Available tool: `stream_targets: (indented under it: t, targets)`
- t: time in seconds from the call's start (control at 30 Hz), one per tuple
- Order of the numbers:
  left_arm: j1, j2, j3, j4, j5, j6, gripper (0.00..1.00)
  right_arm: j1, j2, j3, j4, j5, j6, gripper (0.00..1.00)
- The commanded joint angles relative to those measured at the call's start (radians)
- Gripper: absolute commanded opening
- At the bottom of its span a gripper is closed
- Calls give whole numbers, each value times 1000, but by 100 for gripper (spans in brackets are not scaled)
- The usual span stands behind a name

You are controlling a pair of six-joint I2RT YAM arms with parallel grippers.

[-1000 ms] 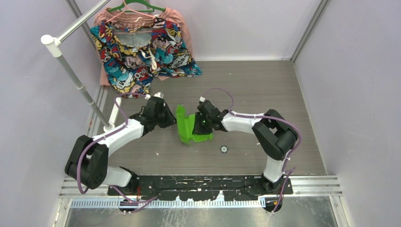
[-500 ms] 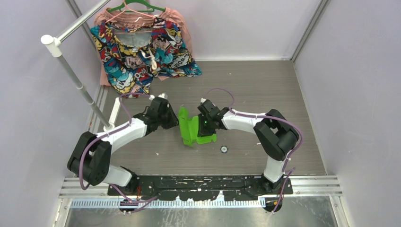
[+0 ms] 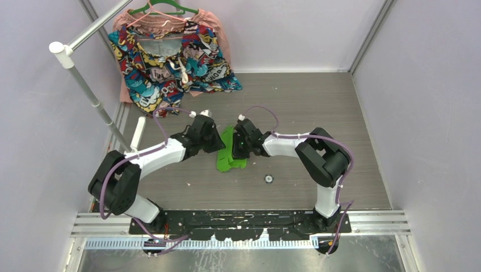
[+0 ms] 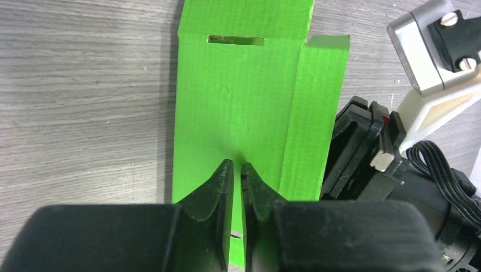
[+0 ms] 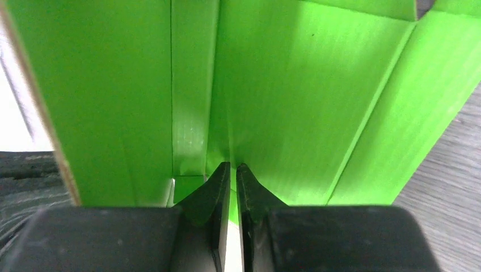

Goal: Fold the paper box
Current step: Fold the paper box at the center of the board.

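Roughly, the paper box (image 3: 230,160) runs near-to-far.

Little text can be read in any view.
The patterned garment (image 3: 170,62) hanging at the back carries comic-style lettering, but it is too small and too creased to read in full. The paper box (image 4: 238,113) shows only plain green card on its visible faces.

A bright lime-green thin card paper box (image 5: 295,102) fills most of the frame, its creased panels standing upright; at lower centre the black two-finger right gripper (image 5: 233,166) is shut in front of the card; grey wood-grain table (image 5: 448,198) at lower right
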State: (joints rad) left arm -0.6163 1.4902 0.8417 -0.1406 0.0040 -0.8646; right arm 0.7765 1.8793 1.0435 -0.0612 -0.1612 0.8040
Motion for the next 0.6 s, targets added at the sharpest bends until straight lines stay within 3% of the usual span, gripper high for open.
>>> stream_targets:
  t: [0.0, 0.13, 0.3, 0.57]
  targets:
    - [-33, 45, 16, 62, 3, -28, 12, 2, 117, -122, 87, -31, 48, 17]
    - [-40, 66, 7, 68, 4, -28, 11, -4, 114, -134, 118, -68, 49, 20]
    - [-41, 77, 9, 63, 4, -22, 11, -4, 16, -102, -19, -41, -6, 36]
    - [-41, 59, 7, 47, -36, -17, 11, -3, -142, -49, -194, 49, -64, 37]
